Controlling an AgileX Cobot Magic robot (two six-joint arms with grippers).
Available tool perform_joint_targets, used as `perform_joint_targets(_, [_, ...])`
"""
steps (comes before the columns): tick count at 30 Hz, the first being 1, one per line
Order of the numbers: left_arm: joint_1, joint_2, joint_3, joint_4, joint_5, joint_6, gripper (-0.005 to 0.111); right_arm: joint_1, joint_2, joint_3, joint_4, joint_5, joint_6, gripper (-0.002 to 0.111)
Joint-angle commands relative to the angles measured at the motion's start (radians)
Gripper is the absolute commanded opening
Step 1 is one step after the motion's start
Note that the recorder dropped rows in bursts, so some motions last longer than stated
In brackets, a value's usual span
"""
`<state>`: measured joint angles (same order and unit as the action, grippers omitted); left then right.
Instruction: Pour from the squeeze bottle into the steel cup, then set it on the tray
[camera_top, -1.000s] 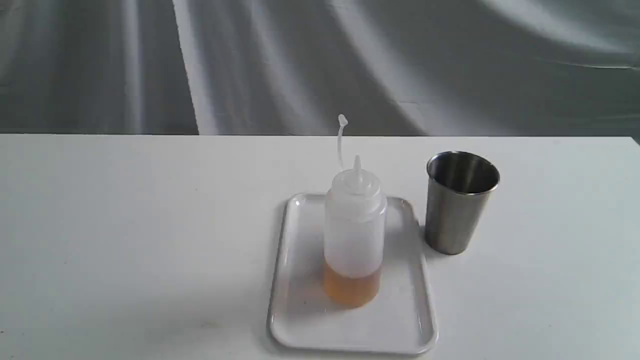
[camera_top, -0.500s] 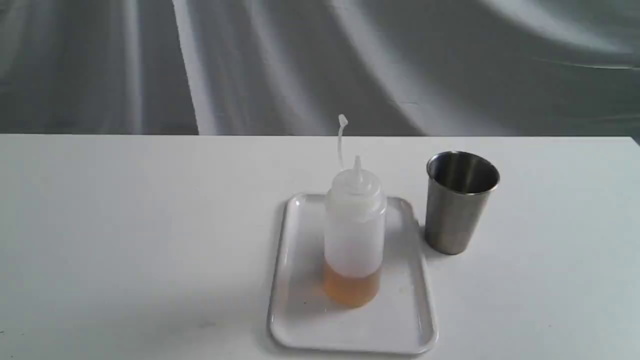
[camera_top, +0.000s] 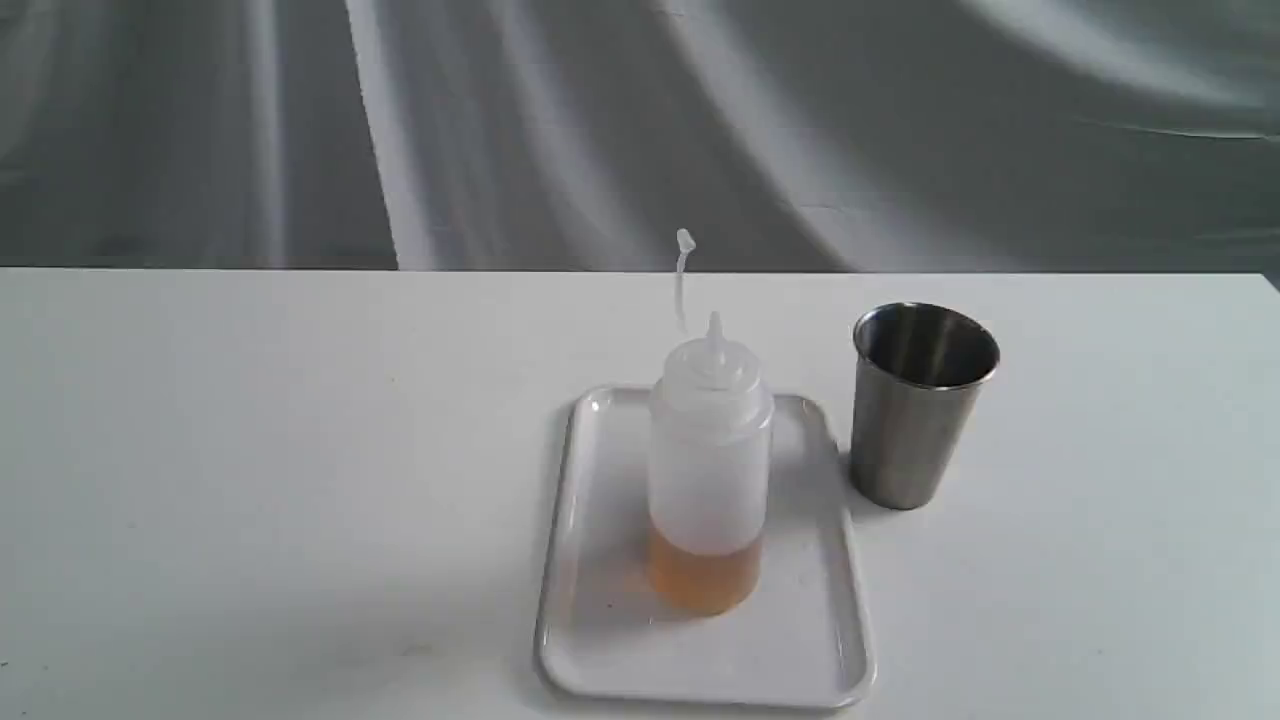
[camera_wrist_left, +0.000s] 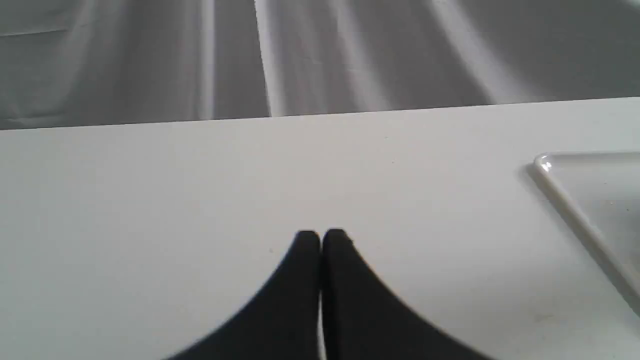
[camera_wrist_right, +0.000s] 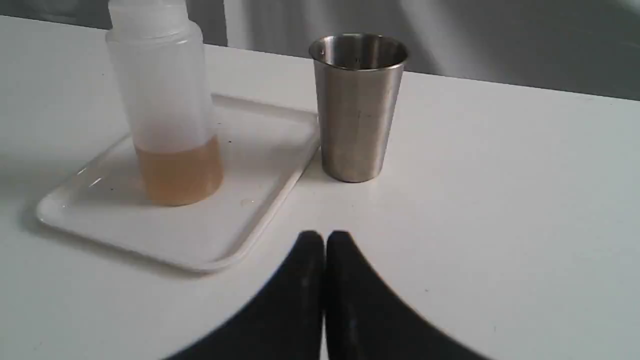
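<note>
White table (camera_top: 250, 450): tray (camera_top: 600, 640) flat on it, steel cup (camera_top: 915, 430) upright just beside.

squeeze bottle (camera_top: 709, 450) on tray (camera_top: 600, 640), steel cup (camera_top: 915, 420) right

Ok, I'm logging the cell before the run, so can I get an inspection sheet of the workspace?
Surface: white table, faint marks.
Job's things: squeeze bottle upright on the tray, amber liquid low inside, nozzle uncapped; steel cup upright on the table beside the tray.
Clutter: nothing seen.
Tools: left tool shut, empty, over bare table; right tool shut, empty, facing the steel cup.
Cables: nothing seen.
Surroundings: grey draped cloth behind the table.
</note>
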<state>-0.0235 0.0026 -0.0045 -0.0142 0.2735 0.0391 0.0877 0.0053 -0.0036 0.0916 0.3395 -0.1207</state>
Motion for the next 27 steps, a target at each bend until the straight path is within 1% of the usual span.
perform_joint_targets(1, [0.002, -0.003, 0.004, -0.001, -0.008, -0.002, 0.0, -0.008, -0.005, 0.004, -0.002, 0.0, -0.005, 0.0])
perform_joint_targets(9, [0.002, -0.003, 0.004, -0.001, -0.008, -0.002, 0.0, -0.008, -0.005, 0.004, -0.002, 0.0, -0.002, 0.0])
perform_joint_targets(16, [0.002, -0.003, 0.004, 0.047, -0.004, -0.005, 0.0, -0.008, -0.005, 0.004, -0.002, 0.0, -0.002, 0.0])
perform_joint_targets(19, [0.002, -0.003, 0.004, 0.047, 0.015, -0.013, 0.0, -0.008, -0.005, 0.004, -0.002, 0.0, -0.005, 0.0])
perform_joint_targets(27, [0.002, -0.003, 0.004, 0.047, 0.013, -0.01, 0.0, -0.008, -0.005, 0.004, -0.002, 0.0, -0.005, 0.0])
